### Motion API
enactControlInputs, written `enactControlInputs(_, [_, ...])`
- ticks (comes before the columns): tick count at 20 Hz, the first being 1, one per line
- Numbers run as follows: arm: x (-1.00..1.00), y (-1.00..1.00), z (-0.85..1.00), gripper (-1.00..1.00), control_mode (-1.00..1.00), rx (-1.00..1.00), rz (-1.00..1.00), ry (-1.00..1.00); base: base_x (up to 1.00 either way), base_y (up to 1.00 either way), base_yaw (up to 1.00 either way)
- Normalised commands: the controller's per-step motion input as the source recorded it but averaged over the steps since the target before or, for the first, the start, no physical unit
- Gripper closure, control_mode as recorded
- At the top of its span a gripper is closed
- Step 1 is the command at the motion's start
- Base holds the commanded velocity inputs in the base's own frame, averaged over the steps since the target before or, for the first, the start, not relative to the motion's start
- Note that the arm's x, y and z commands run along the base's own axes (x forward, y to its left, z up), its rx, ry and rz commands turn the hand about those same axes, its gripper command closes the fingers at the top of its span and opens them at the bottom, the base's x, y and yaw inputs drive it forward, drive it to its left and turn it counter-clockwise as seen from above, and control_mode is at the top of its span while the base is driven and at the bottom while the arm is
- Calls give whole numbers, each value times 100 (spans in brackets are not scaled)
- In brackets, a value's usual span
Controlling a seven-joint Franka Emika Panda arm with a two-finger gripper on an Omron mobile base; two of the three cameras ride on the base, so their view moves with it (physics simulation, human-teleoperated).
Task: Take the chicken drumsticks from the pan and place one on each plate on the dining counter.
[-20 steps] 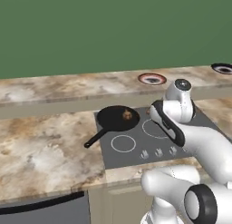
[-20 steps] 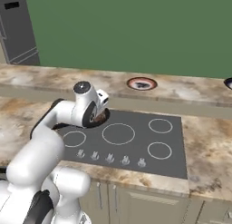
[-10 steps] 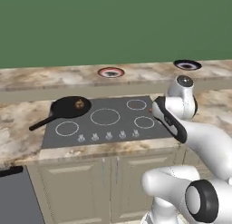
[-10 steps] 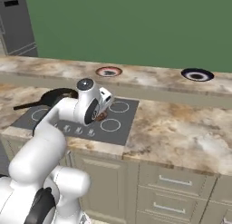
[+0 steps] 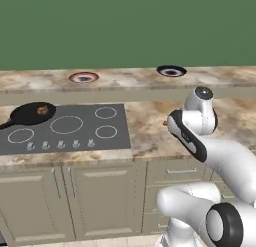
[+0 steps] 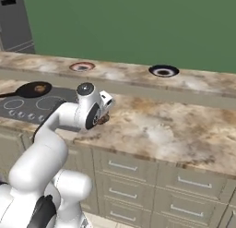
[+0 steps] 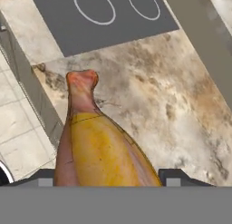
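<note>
Left base view: arm rises lower right, elbow bent over the marble worktop [image 5: 150, 133] to the right of the grey cooktop [image 5: 67, 127]. The gripper [image 5: 166, 123] is mostly hidden behind the wrist; a small brown bit shows at its tip, and its finger spacing cannot be told here. The pan [image 5: 31, 113] sits on the cooktop's far-left burner, handle running off the left edge, with one chicken drumstick [image 5: 42, 110] lying inside near its right side. On the raised dining counter [image 5: 125, 83] behind, the reddish-pink rimmed plate [image 5: 83, 77] sits left, the navy rimmed plate [image 5: 171, 70] right, well apart.

Right base view: arm rises lower left. The gripper [image 6: 103, 119] hangs over the worktop [image 6: 166, 125] just right of the cooktop [image 6: 27, 109], a brown lump at the fingers. Pan [image 6: 33, 89] at far left with a drumstick [image 6: 40, 88] in it. Reddish-pink plate [image 6: 82, 66] and navy plate [image 6: 163, 71] both on the dining counter [image 6: 124, 77].

Hand view: second drumstick [image 7: 97, 141] fills the lower centre, golden body nearest the camera, bone end pointing away. The two dark finger tips [image 7: 179, 175] sit on either side of its thick end, clamped on it. Below lies mottled marble worktop [image 7: 172, 96], cooktop [image 7: 99, 17] corner beyond.
</note>
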Motion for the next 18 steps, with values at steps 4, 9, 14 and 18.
enactControlInputs(4, [0, 0, 0, 100, 100, 0, 0, 0, -11, -100, 15])
enactControlInputs(9, [0, 0, 0, 100, 100, 0, 0, 0, -17, -100, 22])
enactControlInputs(14, [0, 0, 0, 100, 100, 0, 0, 0, -19, -100, 20])
enactControlInputs(18, [0, 0, 0, 100, 100, 0, 0, 0, -16, -100, 16])
